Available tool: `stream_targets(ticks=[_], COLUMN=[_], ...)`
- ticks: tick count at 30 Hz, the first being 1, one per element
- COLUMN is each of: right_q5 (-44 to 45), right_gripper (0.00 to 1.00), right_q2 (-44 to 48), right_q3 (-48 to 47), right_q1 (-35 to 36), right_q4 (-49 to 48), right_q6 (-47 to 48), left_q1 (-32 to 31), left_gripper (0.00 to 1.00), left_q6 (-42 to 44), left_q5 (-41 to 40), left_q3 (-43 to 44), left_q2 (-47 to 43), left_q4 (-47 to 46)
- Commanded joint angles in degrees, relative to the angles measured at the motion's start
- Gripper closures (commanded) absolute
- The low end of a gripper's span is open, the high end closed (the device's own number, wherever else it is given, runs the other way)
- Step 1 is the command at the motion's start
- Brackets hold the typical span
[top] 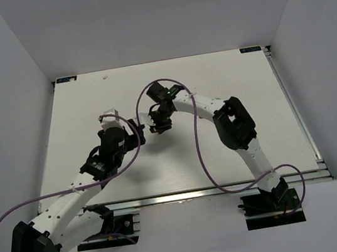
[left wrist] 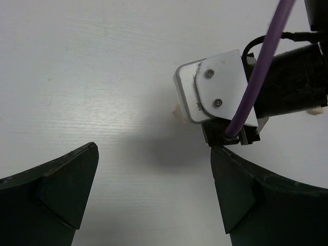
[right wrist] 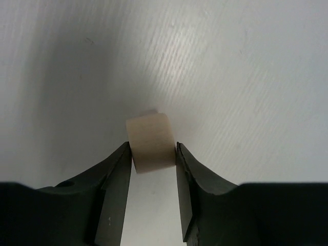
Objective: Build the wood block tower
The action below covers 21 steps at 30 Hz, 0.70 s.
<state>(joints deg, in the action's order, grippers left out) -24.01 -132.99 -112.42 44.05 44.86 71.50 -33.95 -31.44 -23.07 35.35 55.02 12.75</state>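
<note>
Right gripper: the jaws are drawn in on a pale tan block, pinched between the very tips of the fingers. Only the block's near half sits inside the pads; the far half stands out ahead of the tips, over the white table. Whether the block rests on the surface or hangs just above it cannot be told from the wrist view.

Left gripper: jaws spread wide, nothing between them. The right gripper's white housing and purple cable lie just ahead of the left gripper's right finger. A pale sliver beside that housing may be the same block, but it is too small to confirm.

Part of another block shows at the right edge of the left wrist view, beyond the right gripper.

Hazards, as judged:
- The tip-only hold is shallow, so a jolt or uneven squeeze could pivot the block or shoot it forward.
- The two tools stand close together, so an advance by the left could snag the cable or knock the right one.
</note>
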Motion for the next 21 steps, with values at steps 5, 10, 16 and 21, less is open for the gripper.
stream_targets(ticks=[5, 10, 16, 21], right_q5=[0.2, -0.2, 0.4, 1.3], right_gripper=[0.81, 0.82, 0.82, 0.81], right_q2=[20.3, 27.1, 30.9, 32.4], right_q3=[8.3, 13.0, 16.3, 18.4], right_q1=[-6.7, -16.8, -25.9, -30.5], right_q4=[1.5, 1.0, 3.5, 5.1], right_q6=[-7.1, -9.1, -7.7, -3.9], left_q1=[0.8, 0.8, 0.8, 0.8], left_gripper=[0.02, 0.02, 0.02, 0.02], left_q6=[0.8, 1.2, 1.8, 2.9], left_q5=[-2.5, -1.0, 0.0, -0.5], left_q3=[1.9, 3.7, 5.0, 5.7], left_q2=[2.2, 5.8, 8.6, 8.8], left_q4=[-0.3, -1.4, -2.3, -2.0])
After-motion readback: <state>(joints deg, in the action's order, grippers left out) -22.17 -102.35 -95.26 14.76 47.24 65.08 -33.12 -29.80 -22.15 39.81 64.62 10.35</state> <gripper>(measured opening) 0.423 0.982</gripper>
